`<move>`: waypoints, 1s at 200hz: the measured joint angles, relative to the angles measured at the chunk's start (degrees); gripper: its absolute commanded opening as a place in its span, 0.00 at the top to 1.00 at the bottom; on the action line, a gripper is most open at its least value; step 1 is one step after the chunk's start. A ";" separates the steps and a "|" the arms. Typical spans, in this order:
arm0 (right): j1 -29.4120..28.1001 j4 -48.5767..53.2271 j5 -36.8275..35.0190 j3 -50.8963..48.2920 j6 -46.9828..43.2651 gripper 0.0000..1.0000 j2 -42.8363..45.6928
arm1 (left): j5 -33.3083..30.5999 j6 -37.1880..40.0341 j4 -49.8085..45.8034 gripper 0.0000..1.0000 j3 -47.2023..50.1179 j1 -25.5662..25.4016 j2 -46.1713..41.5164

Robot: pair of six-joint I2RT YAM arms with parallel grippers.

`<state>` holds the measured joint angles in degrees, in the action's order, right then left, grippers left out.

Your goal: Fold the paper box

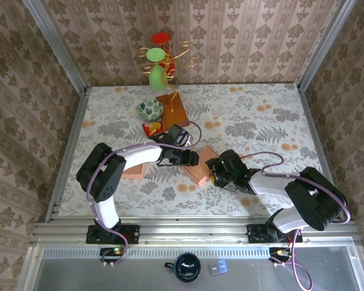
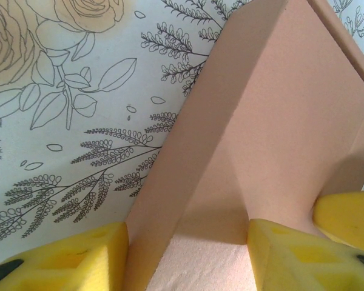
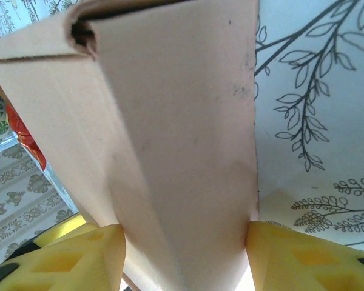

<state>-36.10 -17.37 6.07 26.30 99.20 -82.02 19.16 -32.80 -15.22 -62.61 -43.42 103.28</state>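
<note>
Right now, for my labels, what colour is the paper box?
The paper box is plain salmon pink, clearest in the left wrist view.

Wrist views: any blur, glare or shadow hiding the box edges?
Left wrist: paper box sharp, soft shadow inside its fold, yellow fingers slightly blurred up close. Right wrist: box panel soft, washed-out glow low beside the fingers. Top external: evenly lit, sharp.

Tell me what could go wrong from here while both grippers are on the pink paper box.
1. The right gripper presses a folded panel of the paper box across its width. More squeeze could buckle it or crease it away from the fold line.
2. The left gripper holds another panel. If the two grippers pull in different directions, the cardboard might tear or slip free.
3. In the top view both grippers sit very close together over the box, so they might bump each other.
</note>
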 measured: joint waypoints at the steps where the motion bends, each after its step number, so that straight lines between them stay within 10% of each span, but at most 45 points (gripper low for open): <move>1: 0.00 0.00 0.00 0.00 0.00 0.43 0.02 | 0.00 0.02 -0.02 0.44 0.00 0.00 0.00; 66: 1.14 7.08 0.44 -0.31 -1.51 0.13 10.43 | -0.85 0.55 -2.78 0.29 -0.15 -0.37 -1.09; 77: 1.70 9.60 0.42 -0.55 -2.32 0.09 13.14 | -1.64 0.66 -3.63 0.00 -0.15 -0.37 -2.01; 132: 8.07 28.02 -0.72 -0.61 -11.23 0.00 31.78 | -7.93 2.05 -7.26 0.00 -0.15 0.00 -11.08; 200: 30.42 50.01 0.63 8.33 -35.95 0.00 44.46 | -21.00 4.00 -9.42 0.00 4.94 3.93 -34.47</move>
<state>-5.67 32.64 6.70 34.63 63.24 -37.56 -1.85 -28.80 -24.64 -57.67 -39.48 68.82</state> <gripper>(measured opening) 0.999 0.999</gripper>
